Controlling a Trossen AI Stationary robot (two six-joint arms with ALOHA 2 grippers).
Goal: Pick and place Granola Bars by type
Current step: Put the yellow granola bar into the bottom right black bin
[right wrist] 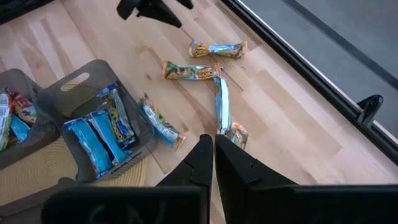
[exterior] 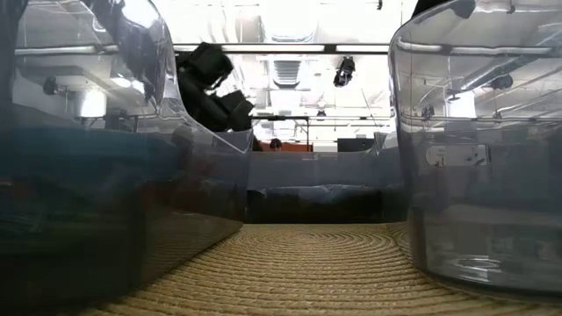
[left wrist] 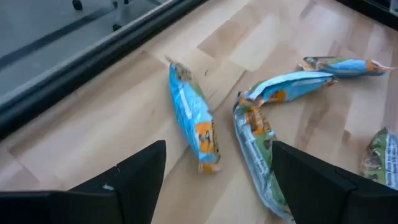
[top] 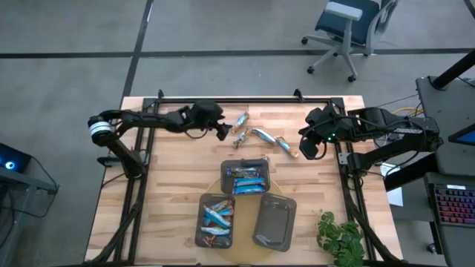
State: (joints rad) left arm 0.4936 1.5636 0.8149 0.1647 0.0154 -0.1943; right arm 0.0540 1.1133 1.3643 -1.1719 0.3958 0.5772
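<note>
**Robot:** My left gripper (top: pixel 225 133) hangs above the far part of the table (top: pixel 171 185), fingers (left wrist: pixel 134 171) spread wide with nothing between them. Just past the fingertips lies a blue bar (left wrist: pixel 194 118), flat on the wood and clear of both fingers.

**Watcher:** And your right?

**Robot:** My right gripper (top: pixel 304 150) is shut on nothing, fingers pressed together, at the right side of the table. A bar end (right wrist: pixel 235 134) lies on the wood just ahead of its tips, not held.

**Watcher:** Where are the bars?

**Robot:** Five loose bars lie in a scattered line between my two grippers on the far half of the table. Beside the blue bar is a bent pair (left wrist: pixel 264 124) whose ends meet, and one more bar (left wrist: pixel 339 65) lies beyond them. The rest are in trays. The back tray (top: pixel 246 178) holds several blue bars (right wrist: pixel 99 140) side by side, with one bar (right wrist: pixel 160 126) on the table touching its outer wall. The left tray (top: pixel 215 220) holds a mixed heap (top: pixel 217 215), blue with some red. The right tray (top: pixel 273 221) sits just beside it; I see no bars in it. All three trays stand on a round woven mat (exterior: pixel 307 268).

**Watcher:** Anything else?

**Robot:** A small plant (top: pixel 340 236) at the table's near right corner, and a chair (top: pixel 349 26) on the floor beyond the table.
</note>
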